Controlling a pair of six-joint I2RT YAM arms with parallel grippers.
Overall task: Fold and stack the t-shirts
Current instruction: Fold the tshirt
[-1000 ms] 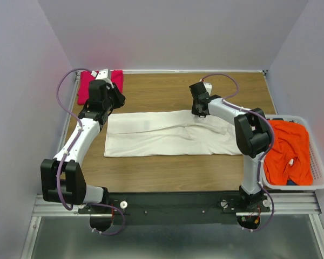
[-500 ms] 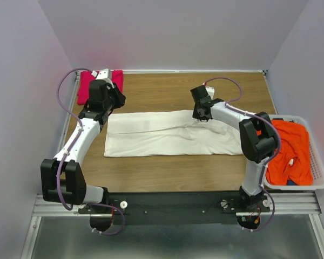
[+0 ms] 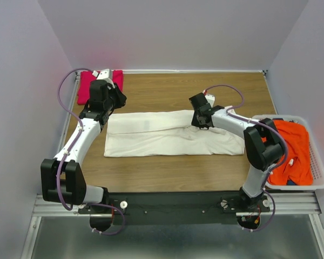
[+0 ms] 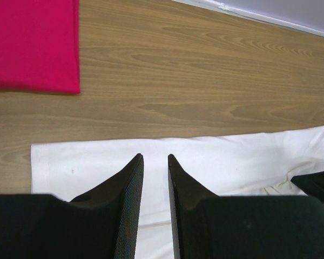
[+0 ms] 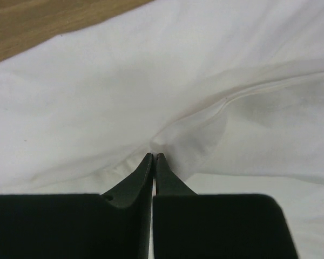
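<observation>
Where the soft cream shirt [image 3: 151, 137] wrinkles, right jaws pinching a fold, left jaws apart.

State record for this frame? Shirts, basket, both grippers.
white shirt: partly folded, mid-table
pink shirt: folded, far-left corner
orange shirt: crumpled in basket
left gripper: slightly open, over white shirt's left end, holding nothing
right gripper: shut, pinching a white shirt fold

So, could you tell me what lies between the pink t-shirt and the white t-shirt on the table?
Only bare wooden tabletop separates the pink t-shirt from the white t-shirt; the left wrist view shows this stretch clearly.
</observation>
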